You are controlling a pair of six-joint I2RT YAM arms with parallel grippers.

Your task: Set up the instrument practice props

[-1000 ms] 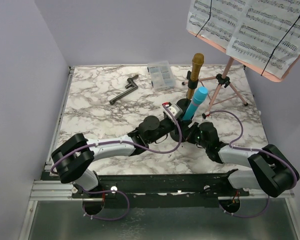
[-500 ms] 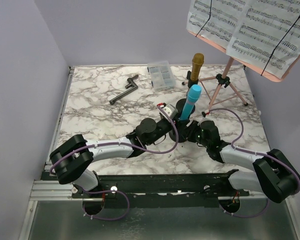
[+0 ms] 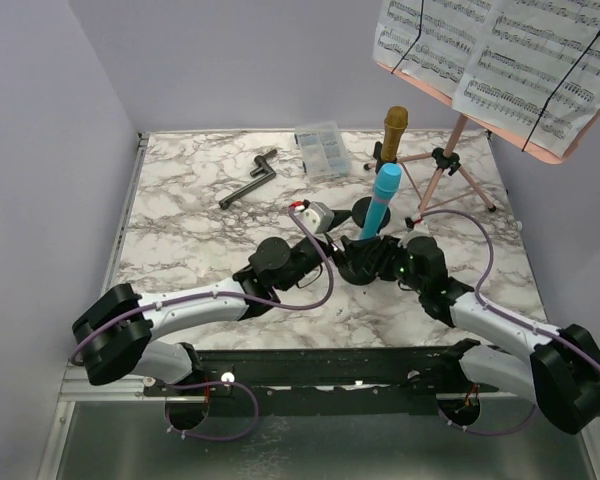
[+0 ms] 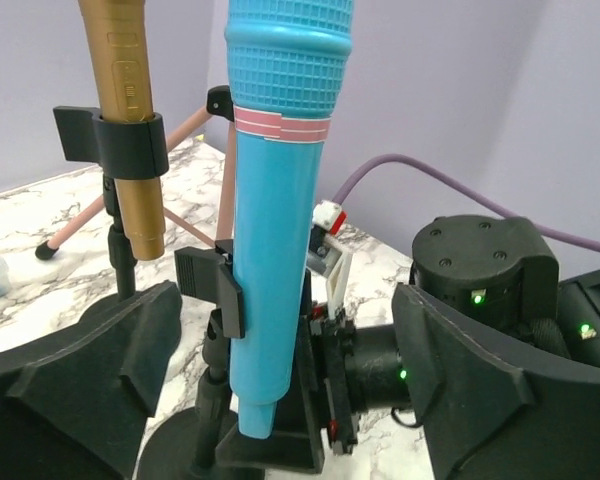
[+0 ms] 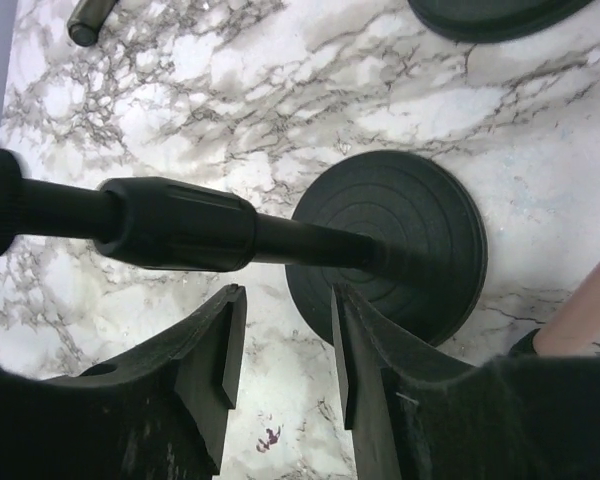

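While blue mic (image 4: pixel 280 200) sits upright in its clip (image 4: pixel 215 285), L fingers (image 4: pixel 80 380) & R fingers (image 5: pixel 205 360) both spread apart.

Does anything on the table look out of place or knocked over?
A black bent rod lies flat at the far left, unattached to anything. The blue microphone and gold microphone stand upright.

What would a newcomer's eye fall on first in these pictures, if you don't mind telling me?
The bright blue microphone stands upright, clipped to a black pole, at the middle of the marble table. Just behind it the gold microphone stands in its own holder. At the far right, white music pages spread across the pink rack.
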